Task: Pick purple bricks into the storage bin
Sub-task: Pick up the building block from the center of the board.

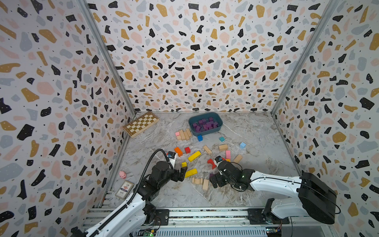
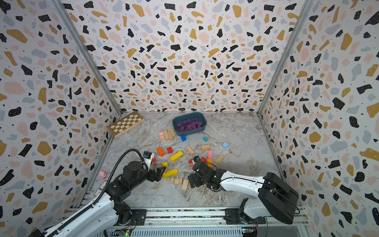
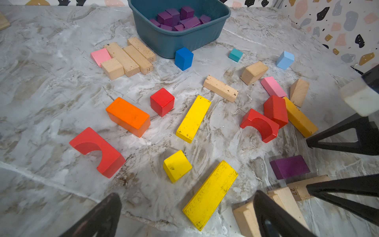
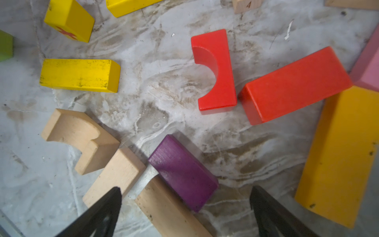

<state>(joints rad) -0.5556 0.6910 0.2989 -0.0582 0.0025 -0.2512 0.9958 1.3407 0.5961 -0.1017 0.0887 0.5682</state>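
Observation:
The storage bin [image 1: 207,132] [image 2: 189,132] [image 3: 178,43] stands at the back of the table in both top views, with several purple bricks [image 1: 205,124] [image 3: 174,17] lying in it. One more purple brick [image 4: 182,172] [image 3: 289,167] [image 1: 211,175] lies on the table, touching two plain wooden blocks. My right gripper [image 4: 185,190] [image 1: 214,176] hovers over this brick, open, its fingers [image 3: 348,187] on either side and apart from it. My left gripper [image 3: 187,196] [image 1: 181,174] is open and holds nothing, above a long yellow bar [image 3: 210,195].
Red, orange, yellow, pink, blue and plain wooden blocks lie scattered across the middle. A blue cube [image 3: 184,58] sits against the bin. A chessboard [image 1: 141,123] leans at the back left. A pink toy pig [image 1: 122,174] and a card box [image 1: 124,189] lie by the left wall.

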